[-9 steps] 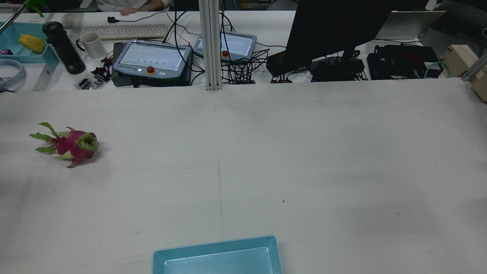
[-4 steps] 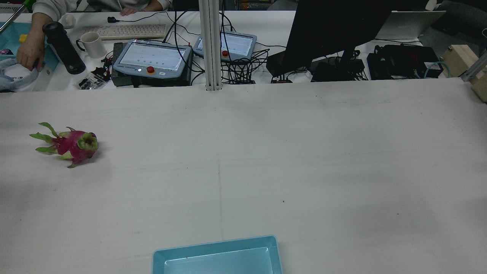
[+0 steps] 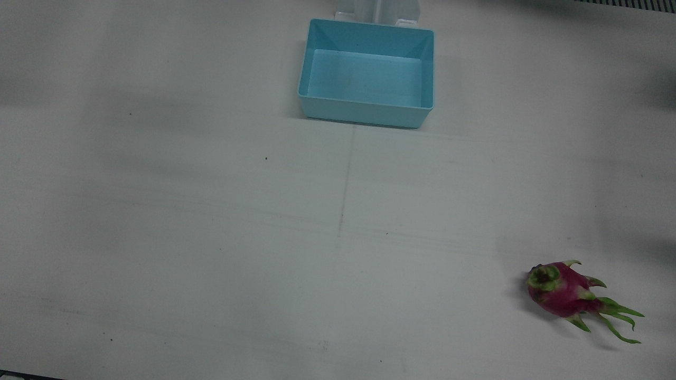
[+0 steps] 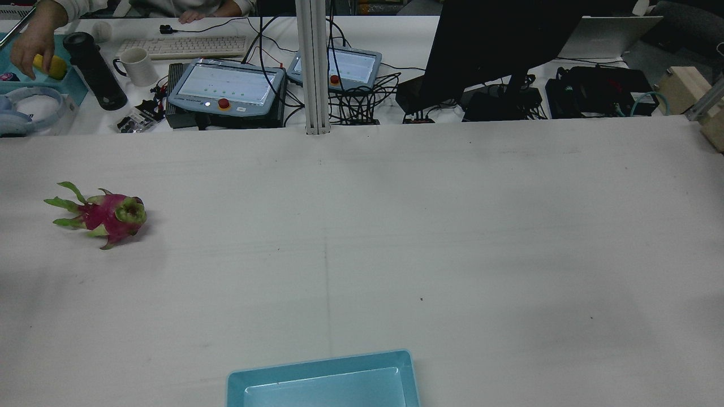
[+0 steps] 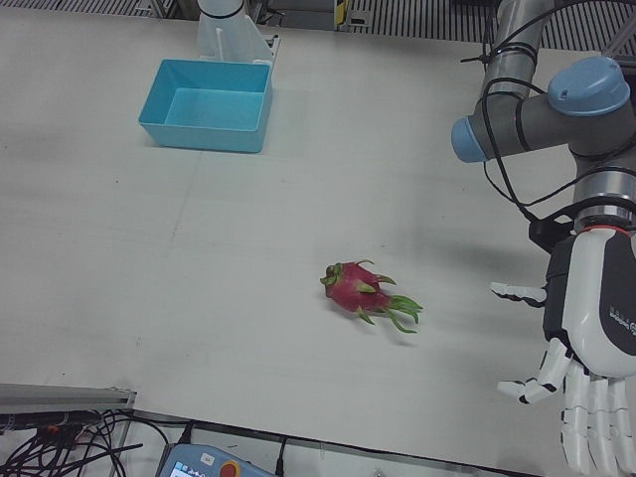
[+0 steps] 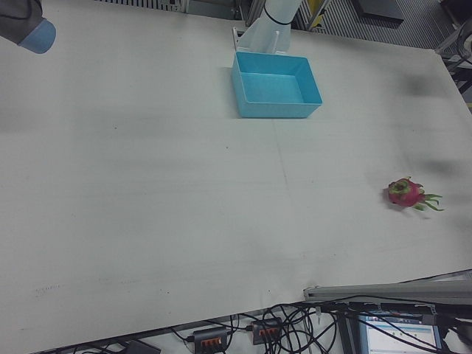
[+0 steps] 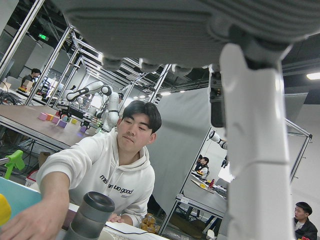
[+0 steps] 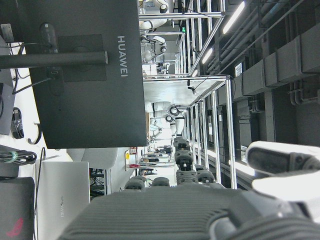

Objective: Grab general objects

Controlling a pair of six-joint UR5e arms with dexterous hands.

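Note:
A pink dragon fruit (image 5: 356,290) with green scales lies on its side on the white table (image 5: 298,219), near the edge on my left arm's half. It also shows as the dragon fruit (image 3: 562,290), (image 4: 110,215), (image 6: 405,192). My left hand (image 5: 594,333) hangs above the table to the view's right of the fruit, well apart from it, open with fingers spread, pointing level. Its own camera shows only the palm and one finger (image 7: 255,150). My right hand (image 8: 200,215) shows only its palm and a straight finger, holding nothing; the right arm's elbow (image 6: 29,29) is at the top left.
A light-blue bin (image 3: 364,108) with nothing in it stands by the arms' pedestals, also the bin (image 5: 204,134), (image 6: 276,110), (image 4: 322,367). Beyond the table are teach pendants (image 4: 226,87), a monitor (image 4: 498,45), a post (image 4: 315,68) and a person's hand (image 4: 34,42).
Behind the table a person's hand came in at the far left, touched the headphones, then moved up to the yellow object. The dragon fruit and the bin have not moved.

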